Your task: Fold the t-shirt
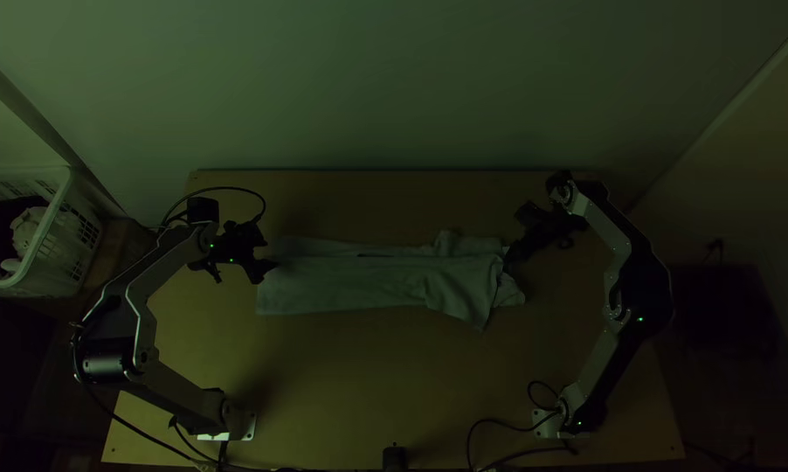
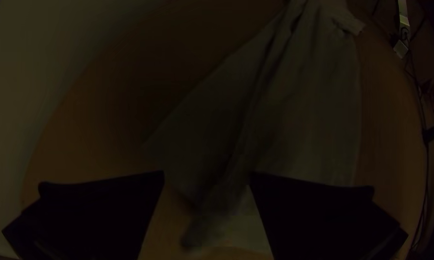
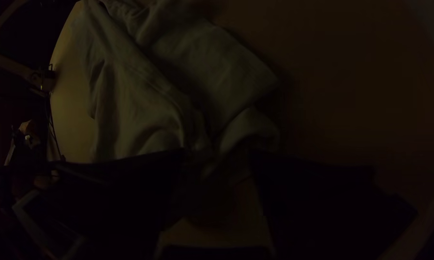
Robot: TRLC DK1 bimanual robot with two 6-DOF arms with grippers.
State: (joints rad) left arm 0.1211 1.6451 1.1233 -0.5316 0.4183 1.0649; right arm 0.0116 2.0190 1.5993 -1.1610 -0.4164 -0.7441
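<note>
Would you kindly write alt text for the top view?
A t-shirt lies in a long, rumpled strip across a wooden table; the left end effector is at one end, the right end effector at the other.

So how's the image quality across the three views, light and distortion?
Top view: dim, greenish light, t-shirt readable; left wrist view: darker, table edge bent by the fisheye, end effector nearly black; right wrist view: also very dark, a bright spot at the left edge.

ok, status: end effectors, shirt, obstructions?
Left black end effector open, right black end effector open. Pale cloth t-shirt in strip; bunched right end possibly obstructing.
</note>
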